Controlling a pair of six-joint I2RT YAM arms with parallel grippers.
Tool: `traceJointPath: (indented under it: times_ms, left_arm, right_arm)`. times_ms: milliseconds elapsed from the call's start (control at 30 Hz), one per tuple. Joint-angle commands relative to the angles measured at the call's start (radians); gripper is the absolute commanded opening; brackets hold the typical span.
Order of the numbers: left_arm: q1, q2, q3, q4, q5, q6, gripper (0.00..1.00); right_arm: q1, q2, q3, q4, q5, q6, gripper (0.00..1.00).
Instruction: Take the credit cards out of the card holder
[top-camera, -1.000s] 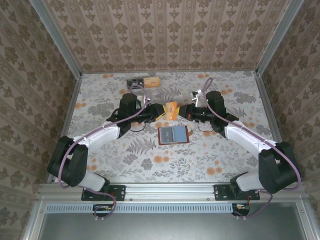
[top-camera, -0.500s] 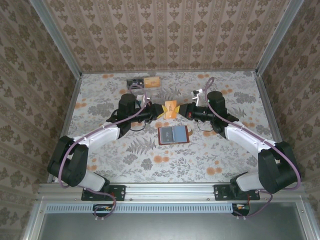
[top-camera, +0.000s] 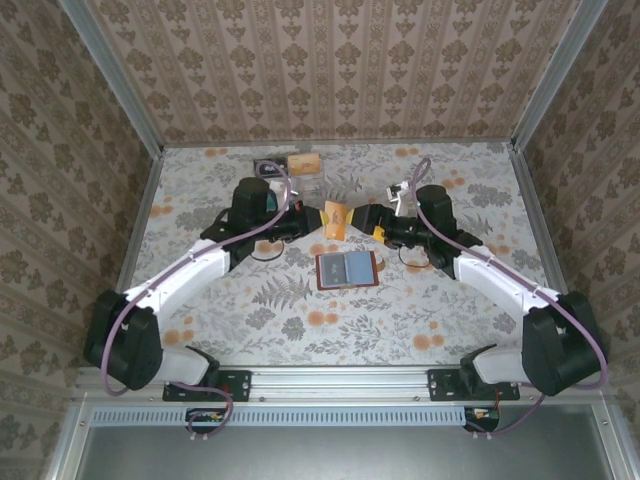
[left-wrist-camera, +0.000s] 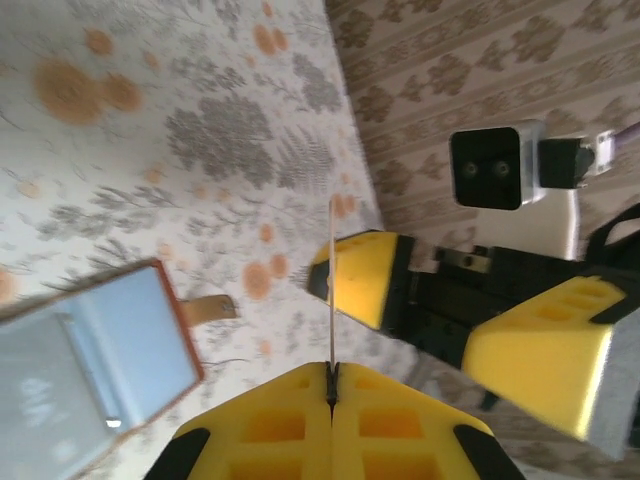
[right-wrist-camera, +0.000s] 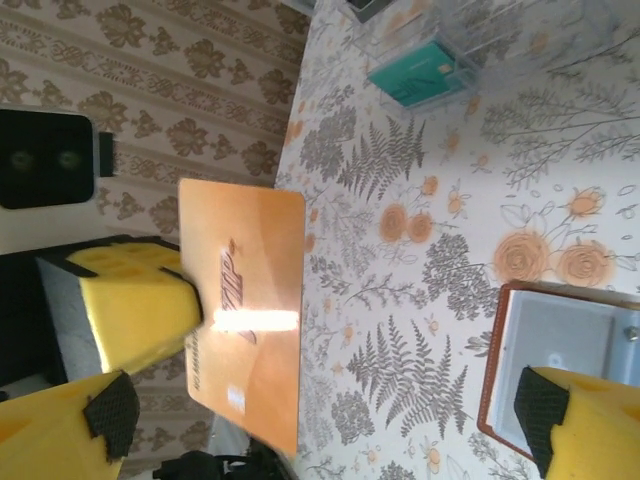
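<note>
Nearest the arm bases, the card holder (top-camera: 346, 269) lies flat and splayed open on the desk (top-camera: 450, 300), grey-blue pockets up and free of both arms. I'd say it's left that way so the slots are easy to reach. Just beyond the card holder and above it, the orange card (top-camera: 334, 216) is up in the air: the left end effector (left-wrist-camera: 330, 390) is clamped tight on one edge, the card thin between its pads. Opposite it, also beyond the holder, the right end effector (top-camera: 371, 222) gapes fully wide with nothing in it, fingers clear of the card, so the left arm alone carries it. Farther beyond the card holder, toward the desk's far edge, sits the clear tray (right-wrist-camera: 520, 30) with a teal card (right-wrist-camera: 420, 75) inside, which looks like the likely drop spot. Whether any card is tucked in the holder's pockets, I can't tell.
</note>
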Motion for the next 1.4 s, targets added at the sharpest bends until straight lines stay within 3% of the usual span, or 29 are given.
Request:
traceJointPath:
  times_ms: [0,233,433,567,733,1000,1367]
  left_arm:
    - [0.012,-0.054,0.094,-0.308,-0.167,0.285,0.0]
    - [0.022,-0.114,0.151,-0.415,-0.518,0.716,0.0]
    - [0.03,-0.114,0.165,-0.353,-0.696,1.027,0.0]
    - [0.06,-0.082,0.17,-0.258,-0.679,1.234,0.0]
    - [0.126,0.042,0.281,-0.253,-0.625,1.426,0.0]
    - [0.131,0.219,0.383,-0.19,-0.586,1.802,0.0]
    - [0.144,0.459,0.552,-0.179,-0.536,1.995,0.0]
  right_arm:
    - [-0.004,-0.048,0.031,-0.102,0.067,-0.056,1.0]
    - [-0.014,-0.088,0.047,-0.169,0.114,-0.09,1.0]
    - [-0.026,-0.104,0.062,-0.215,0.135,-0.112,1.0]
    - [-0.037,-0.117,0.063,-0.223,0.138,-0.115,1.0]
    - [-0.05,-0.13,0.059,-0.228,0.147,-0.117,1.0]
    - [-0.083,-0.146,0.052,-0.244,0.147,-0.123,1.0]
    - [-0.124,-0.135,0.078,-0.298,0.134,-0.129,1.0]
